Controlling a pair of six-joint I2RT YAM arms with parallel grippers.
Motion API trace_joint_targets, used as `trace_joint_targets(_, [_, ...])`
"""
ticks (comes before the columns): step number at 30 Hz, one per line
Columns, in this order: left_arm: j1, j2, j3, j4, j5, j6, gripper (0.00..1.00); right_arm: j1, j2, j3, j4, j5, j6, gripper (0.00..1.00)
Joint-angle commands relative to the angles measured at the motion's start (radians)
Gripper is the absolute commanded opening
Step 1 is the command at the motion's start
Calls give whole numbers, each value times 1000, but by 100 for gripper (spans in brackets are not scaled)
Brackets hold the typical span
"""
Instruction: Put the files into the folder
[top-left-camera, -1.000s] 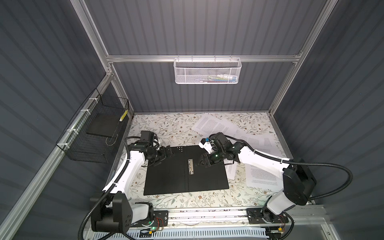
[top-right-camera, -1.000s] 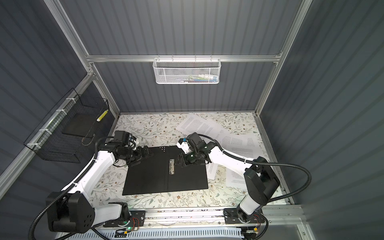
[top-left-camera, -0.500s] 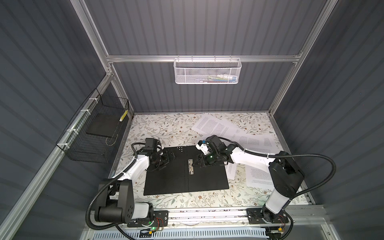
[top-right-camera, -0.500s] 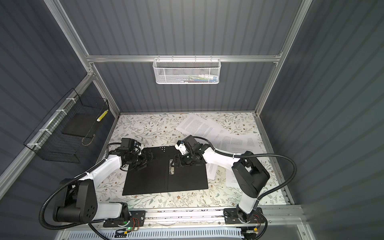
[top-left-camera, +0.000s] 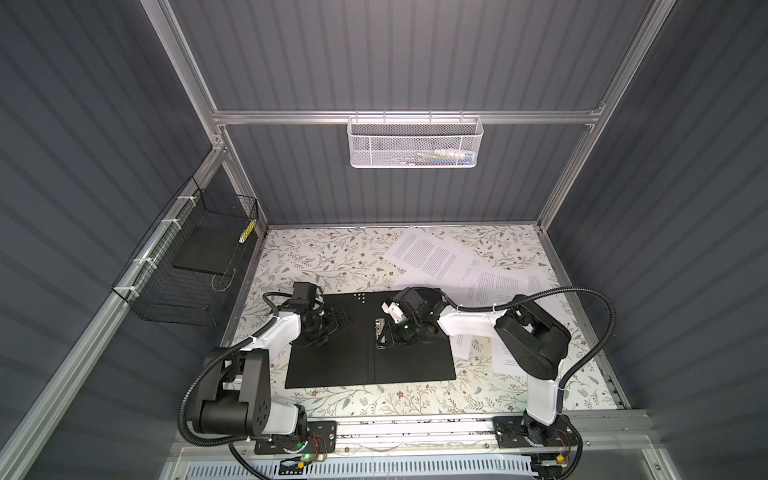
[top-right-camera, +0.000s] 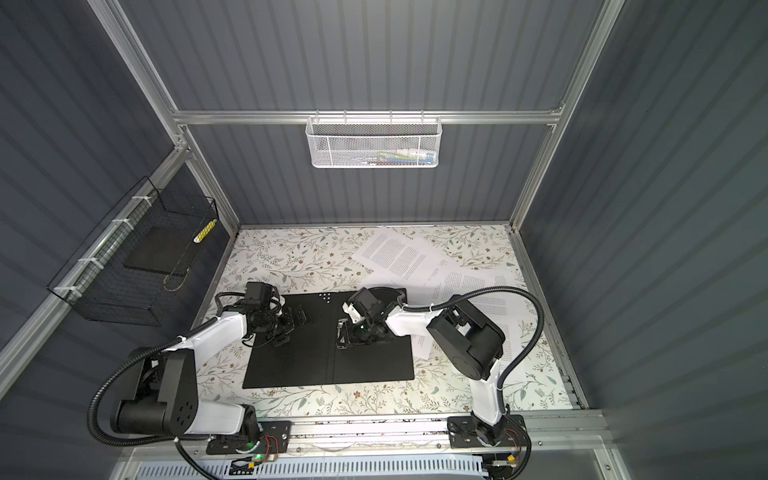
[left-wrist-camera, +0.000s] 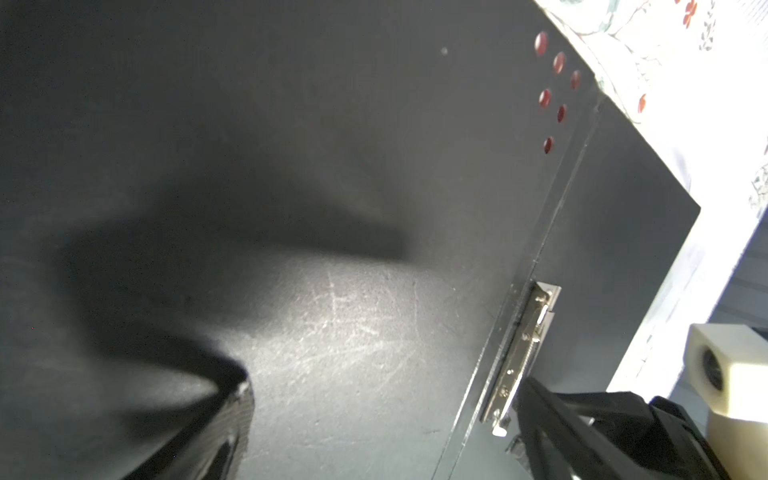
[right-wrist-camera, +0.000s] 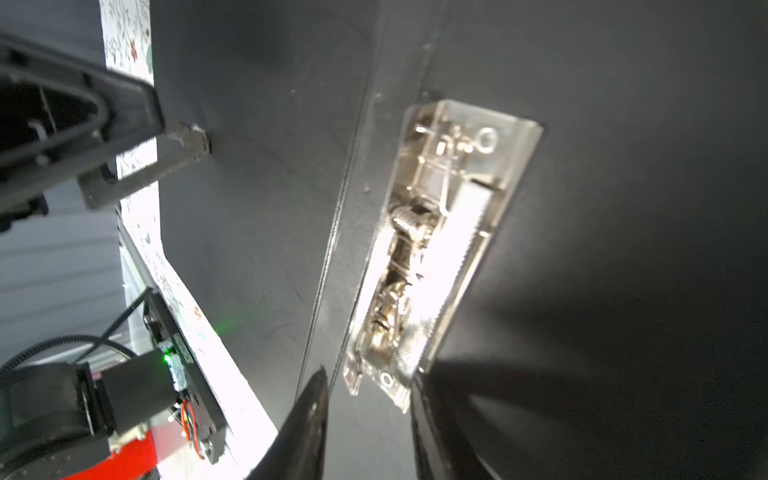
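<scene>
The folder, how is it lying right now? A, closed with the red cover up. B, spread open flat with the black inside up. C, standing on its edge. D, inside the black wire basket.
B: the folder lies opened flat, black inside up, with its metal clip showing beside the centre fold.

Both arms low, left gripper (top-left-camera: 332, 326) spread wide, right gripper (right-wrist-camera: 370, 384) narrowly parted
</scene>
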Motion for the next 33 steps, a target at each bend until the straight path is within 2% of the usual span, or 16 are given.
trace_joint_targets(1, [-4, -7, -63, -91, -84, -20, 100, 28, 5, -23, 58, -7, 47, 33])
trace_joint_targets(13, [-4, 9, -83, -53, -83, -50, 100, 64, -134, -90, 87, 102, 3, 37])
trace_joint_targets(19, [-4, -4, -80, -57, -80, -49, 100, 70, -69, -40, 80, 51, 8, 31])
trace_joint_targets(28, [-4, -13, -87, -57, -73, -49, 100, 73, -11, -9, 39, 68, 25, 25])
trace_joint_targets(33, [-4, -14, -90, -54, -73, -50, 100, 75, 8, -14, 67, 38, 39, 22])
